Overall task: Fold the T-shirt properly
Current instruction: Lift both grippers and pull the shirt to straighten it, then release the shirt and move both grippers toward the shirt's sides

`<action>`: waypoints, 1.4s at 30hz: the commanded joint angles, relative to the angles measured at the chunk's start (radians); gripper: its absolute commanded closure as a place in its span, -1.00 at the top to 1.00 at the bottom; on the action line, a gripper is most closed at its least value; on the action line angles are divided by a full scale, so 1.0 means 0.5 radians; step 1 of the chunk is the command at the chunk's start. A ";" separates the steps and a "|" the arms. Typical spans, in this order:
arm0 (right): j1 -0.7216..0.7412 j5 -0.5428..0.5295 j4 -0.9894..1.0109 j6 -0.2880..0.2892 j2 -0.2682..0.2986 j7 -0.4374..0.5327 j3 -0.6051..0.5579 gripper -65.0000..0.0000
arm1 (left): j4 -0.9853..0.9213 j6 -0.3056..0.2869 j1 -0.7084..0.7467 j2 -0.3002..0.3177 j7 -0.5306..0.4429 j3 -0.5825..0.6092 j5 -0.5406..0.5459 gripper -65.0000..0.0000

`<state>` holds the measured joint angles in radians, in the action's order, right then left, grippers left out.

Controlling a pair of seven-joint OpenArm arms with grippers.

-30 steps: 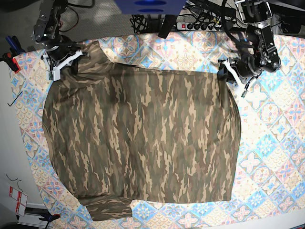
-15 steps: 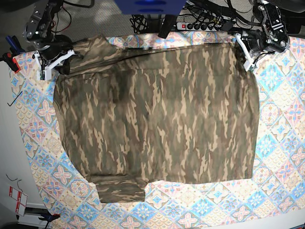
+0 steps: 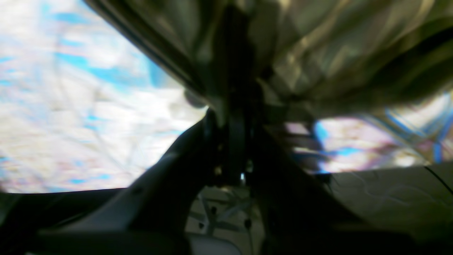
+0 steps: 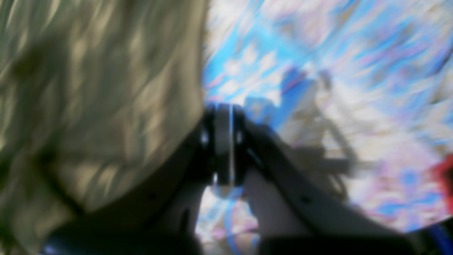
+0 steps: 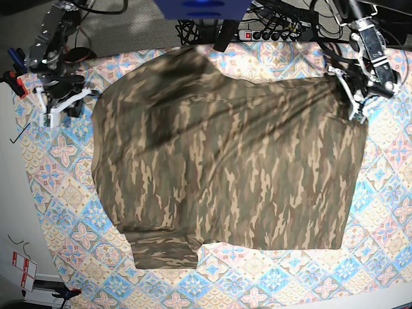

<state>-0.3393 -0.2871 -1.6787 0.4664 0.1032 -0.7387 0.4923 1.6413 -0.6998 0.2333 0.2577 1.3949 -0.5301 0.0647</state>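
The camouflage T-shirt (image 5: 225, 161) lies spread over the patterned tablecloth (image 5: 386, 212), with its far edge lifted and creased. My left gripper (image 5: 352, 96) is at the shirt's far right corner, shut on bunched cloth. In the left wrist view the T-shirt (image 3: 318, 53) folds gather at the left gripper (image 3: 233, 109). My right gripper (image 5: 84, 95) is at the far left, shut, with the shirt's edge at its tips. In the blurred right wrist view the T-shirt (image 4: 88, 88) fills the left side up to the right gripper (image 4: 223, 106).
A power strip (image 5: 273, 33) and cables lie behind the table's far edge. A red clamp (image 5: 9, 80) grips the cloth's left border, and a black hex key (image 5: 19, 132) lies on the white surface beside it. Tablecloth (image 3: 70, 106) shows around the shirt.
The shirt has shifted to the right and its far edge has risen into a hump. The left gripper moved right and nearer; the right gripper moved left and nearer.
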 commanded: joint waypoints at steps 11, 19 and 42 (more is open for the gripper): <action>0.106 -0.023 -0.072 0.014 0.004 -0.129 0.027 -0.97 | 0.030 0.003 -0.029 0.002 0.003 0.000 -0.011 -1.00; -0.059 -0.041 -0.244 0.020 -0.030 -0.129 -0.219 -0.69 | 0.027 0.003 -0.032 -0.014 0.003 0.012 -0.011 -1.00; -0.234 -0.916 0.287 0.023 -0.104 -0.129 -0.112 -0.08 | 0.024 0.003 -0.032 -0.020 0.003 0.012 -0.014 -1.00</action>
<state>-0.4545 -0.7319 -1.5208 0.4706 0.0418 -0.8188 0.4324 1.6402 -0.7006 0.2218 0.2329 1.3952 -0.5205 0.0597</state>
